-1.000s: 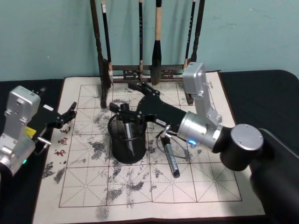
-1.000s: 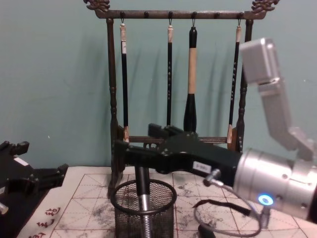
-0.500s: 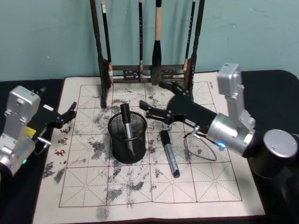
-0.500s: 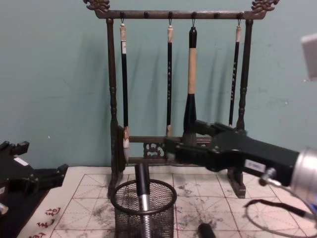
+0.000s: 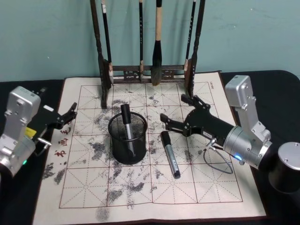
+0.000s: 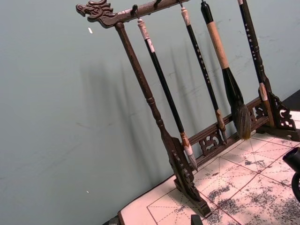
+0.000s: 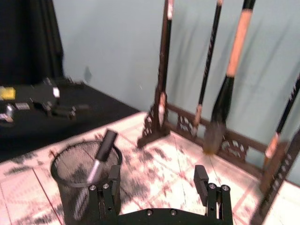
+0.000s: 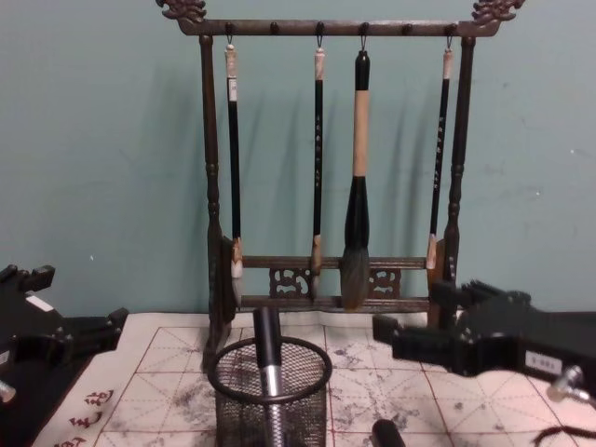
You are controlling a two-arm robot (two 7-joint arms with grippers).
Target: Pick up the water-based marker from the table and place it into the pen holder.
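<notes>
The right gripper hovers above the cream mat on the dark tabletop. Its fingers are spread wide with nothing between them. In the right wrist view the gap between the fingers frames bare, ink-stained mat.

The water-based marker is not between these fingers. It stands inside the pen holder, leaning on the mesh wall, its black cap rising above the round rim. The pen holder sits ahead of the fingertips and off to their left side, clear of them and not touching. From the right wrist, the holder lies just past the left-hand finger, with the marker tilted in it. In the chest view the holder and marker stand apart from the right gripper, which hangs at about rim height.

A second marker lies flat on the mat, below the spread fingers and slightly nearer the robot, between the holder and the gripper's wrist. No finger touches it.

The brush rack stands beyond the fingertips at the mat's far edge.

The left gripper is parked at the mat's left edge, its fingers parted and empty, well apart from the holder.
</notes>
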